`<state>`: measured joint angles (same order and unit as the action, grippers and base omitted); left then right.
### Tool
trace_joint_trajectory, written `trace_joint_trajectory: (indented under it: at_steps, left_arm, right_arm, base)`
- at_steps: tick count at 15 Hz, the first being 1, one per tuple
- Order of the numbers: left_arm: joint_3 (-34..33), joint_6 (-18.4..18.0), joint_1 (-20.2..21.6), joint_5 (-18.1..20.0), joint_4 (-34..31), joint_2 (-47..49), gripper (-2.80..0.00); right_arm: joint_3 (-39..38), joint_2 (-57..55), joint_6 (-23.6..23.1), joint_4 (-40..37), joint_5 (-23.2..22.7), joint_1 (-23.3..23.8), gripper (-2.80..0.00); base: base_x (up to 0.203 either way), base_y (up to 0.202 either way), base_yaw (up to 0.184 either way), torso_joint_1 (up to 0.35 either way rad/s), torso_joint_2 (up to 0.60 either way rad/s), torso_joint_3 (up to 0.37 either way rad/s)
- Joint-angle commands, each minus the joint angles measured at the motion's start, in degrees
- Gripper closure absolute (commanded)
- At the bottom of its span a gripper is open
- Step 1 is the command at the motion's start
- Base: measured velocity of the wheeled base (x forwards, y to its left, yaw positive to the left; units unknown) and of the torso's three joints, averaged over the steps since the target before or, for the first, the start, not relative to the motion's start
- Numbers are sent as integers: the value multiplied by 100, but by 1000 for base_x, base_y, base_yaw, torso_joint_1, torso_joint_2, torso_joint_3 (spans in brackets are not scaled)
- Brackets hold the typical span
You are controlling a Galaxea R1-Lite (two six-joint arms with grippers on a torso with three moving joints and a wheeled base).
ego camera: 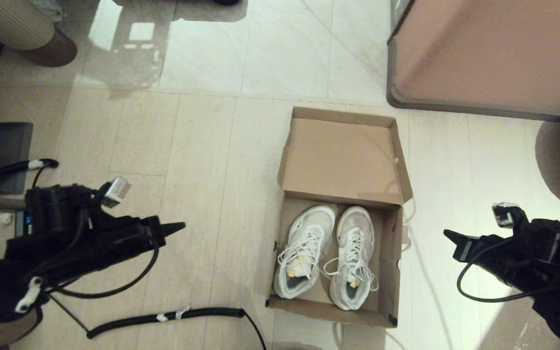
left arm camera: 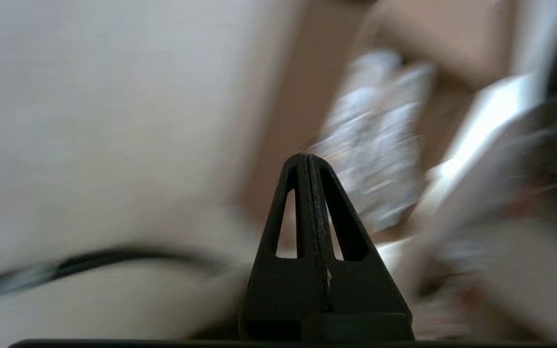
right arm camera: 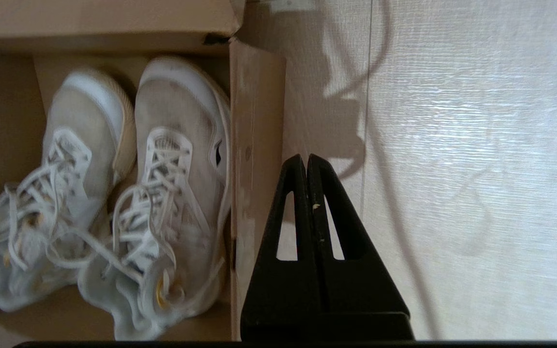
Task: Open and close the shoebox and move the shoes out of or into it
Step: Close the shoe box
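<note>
You see the shoebox [ego camera: 343,214] open, with both sneakers [ego camera: 326,255] inside. Your left gripper [ego camera: 183,226] and right gripper [ego camera: 446,235] hang beside it, fingers pressed together, holding nothing.

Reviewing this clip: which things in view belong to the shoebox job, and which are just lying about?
Belongs to the job:
- shoebox, lid flipped open
- shoes, side by side inside it
- left claw, shut, off the box's left side
- right claw, shut, off its right side

Just lying about:
- pinkish furniture block
- coiled black cable on the floor
- dark mat
</note>
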<state>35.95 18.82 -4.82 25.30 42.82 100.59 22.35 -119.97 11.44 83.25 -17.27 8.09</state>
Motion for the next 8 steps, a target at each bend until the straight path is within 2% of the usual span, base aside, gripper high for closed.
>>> trace_joint_trajectory:
  at_steps: [1,2,3,6,8]
  left_arm:
    - [830,1210,-498,10,83,761,0]
    - [1219,1571,-700,-91,125,1138,0]
    - [1548,1733,-861,-279,206,1555,0]
    - [2689,1928,-1158,-950,608,2630,0]
    - [3142,1974,-1250,-1199,742,2999,0]
  right_arm:
    - [333,-504,162,-71,-22,-8,0]
    - [569,-565,261,-181,-19,-9,0]
    - [880,-642,367,-347,-5,-9,0]
    - [1906,-766,938,-1252,113,-10,0]
    - [2631,-794,1316,-1953,154,-4,0]
  base:
    - [0,0,0,0,0,0]
    - [0,0,0,0,0,0]
    - [0,0,0,0,0,0]
    - [0,0,0,0,0,0]
    - [0,0,0,0,0,0]
